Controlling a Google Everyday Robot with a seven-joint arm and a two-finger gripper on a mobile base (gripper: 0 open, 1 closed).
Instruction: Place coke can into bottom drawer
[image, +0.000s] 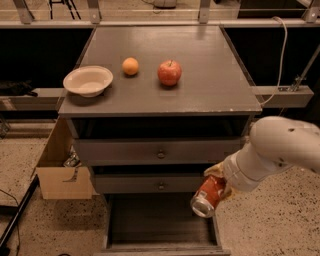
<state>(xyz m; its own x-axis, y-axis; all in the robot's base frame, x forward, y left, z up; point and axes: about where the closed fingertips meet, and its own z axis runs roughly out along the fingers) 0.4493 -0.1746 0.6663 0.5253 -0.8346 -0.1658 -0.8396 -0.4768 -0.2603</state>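
Hovering above the open bottom drawer (150, 222), the coke can (207, 196) is held tilted.
It is clasped by the gripper (218, 181) at the drawer's right side.

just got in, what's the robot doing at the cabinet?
The robot's hand is closed on a coke can, held tilted over the right side of the open bottom drawer. The can isn't set down in it yet. A bowl, an orange and an apple sit on the cabinet top, well away from the hand.
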